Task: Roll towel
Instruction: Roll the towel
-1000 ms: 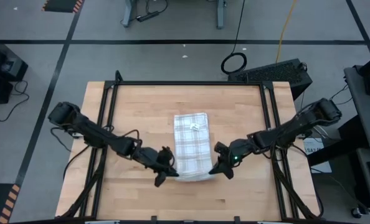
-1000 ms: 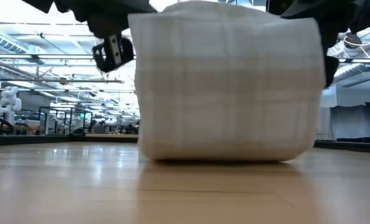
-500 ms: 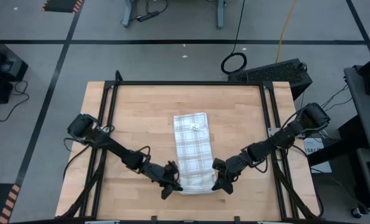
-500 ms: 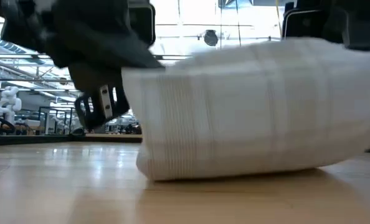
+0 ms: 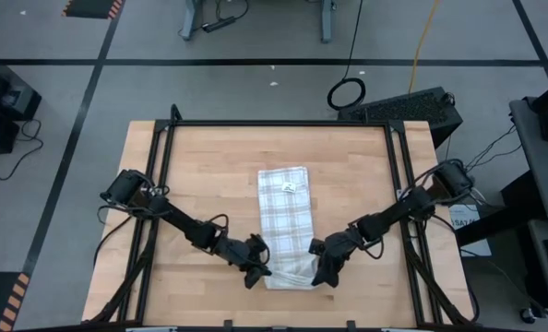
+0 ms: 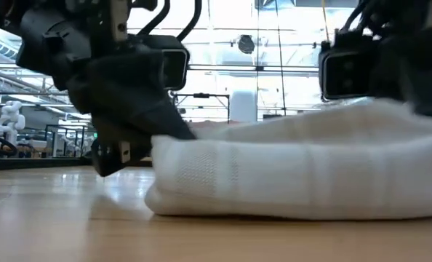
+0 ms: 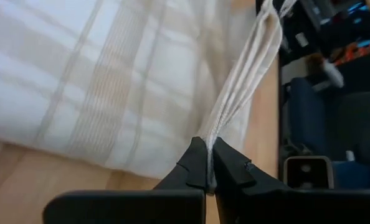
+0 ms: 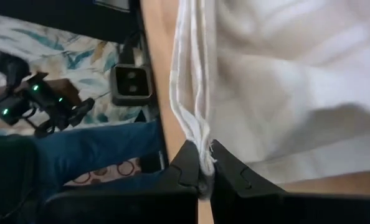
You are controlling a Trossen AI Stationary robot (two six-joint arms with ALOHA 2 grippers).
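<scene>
The table [image 5: 191,166] spreads wide under both arms; down its middle lies the towel [image 5: 286,217], a long folded strip running from the far centre toward the near edge, its small label [image 5: 291,188] up at the far end; the near end is doubled into a soft, low hump. It looks thin, light and floppy; several layers hang together at each side, so it will likely sag and slip unless both corners are pinched evenly and kept taut. The left gripper [image 5: 256,268] is clamped on the near left edge; the right gripper [image 5: 322,269] is clenched on the near right edge; those edge layers seem the place to hold.
</scene>
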